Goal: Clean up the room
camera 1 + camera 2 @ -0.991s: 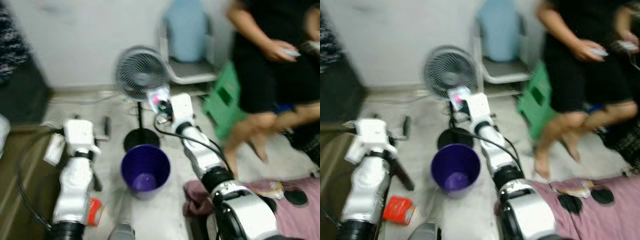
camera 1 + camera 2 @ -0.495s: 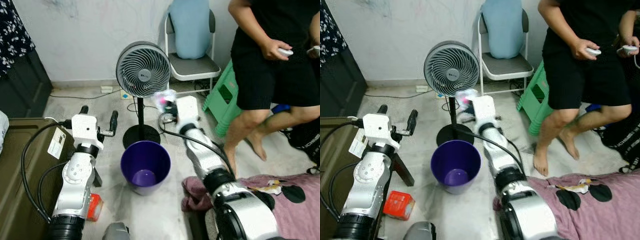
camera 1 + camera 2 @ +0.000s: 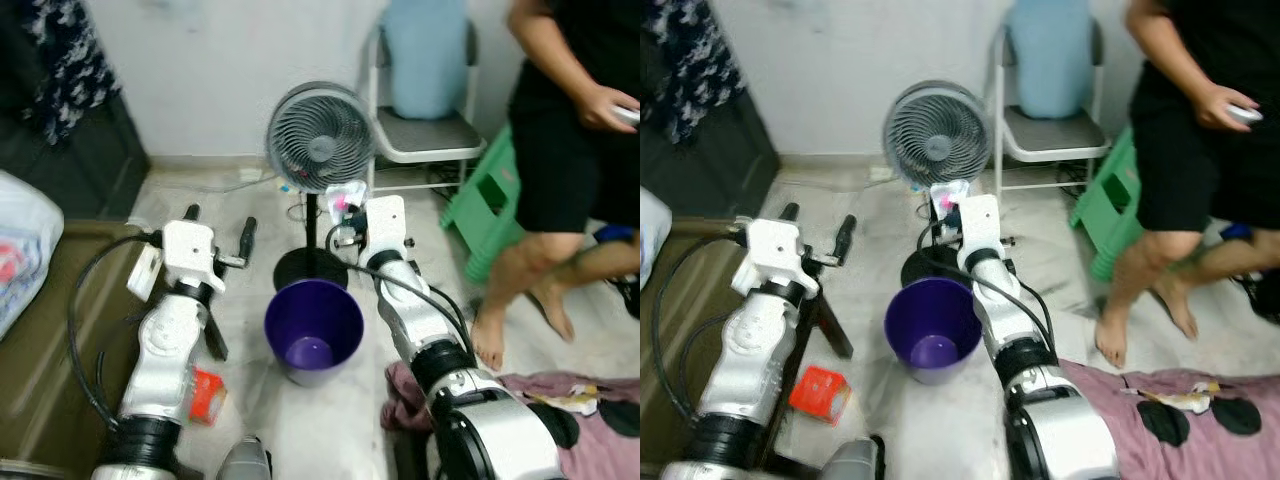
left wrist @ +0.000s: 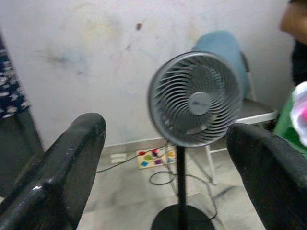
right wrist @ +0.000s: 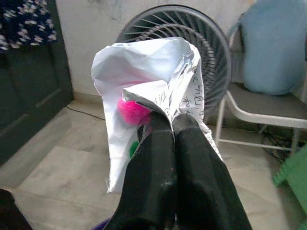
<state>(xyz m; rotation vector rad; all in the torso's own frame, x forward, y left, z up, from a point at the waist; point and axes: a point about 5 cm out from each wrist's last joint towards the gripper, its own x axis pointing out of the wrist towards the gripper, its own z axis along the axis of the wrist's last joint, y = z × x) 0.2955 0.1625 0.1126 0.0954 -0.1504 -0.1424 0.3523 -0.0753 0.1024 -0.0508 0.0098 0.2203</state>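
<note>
A purple bin stands on the floor between my two arms. My right gripper is shut on a crumpled white wrapper with pink and green bits; it is held beyond the bin's far rim, in front of the fan, where the wrapper shows above the fan's base. My left gripper is open and holds nothing, raised to the left of the bin; its fingers frame the fan.
A person in black stands at the right by a green stool. A folding chair with a blue cushion is against the wall. A red box lies on the floor. Pink cloth lies at lower right; a dark cabinet at left.
The view has shifted, so the scene sits further right in frame. The right gripper still holds the wrapper by the fan; the left gripper stays open.
</note>
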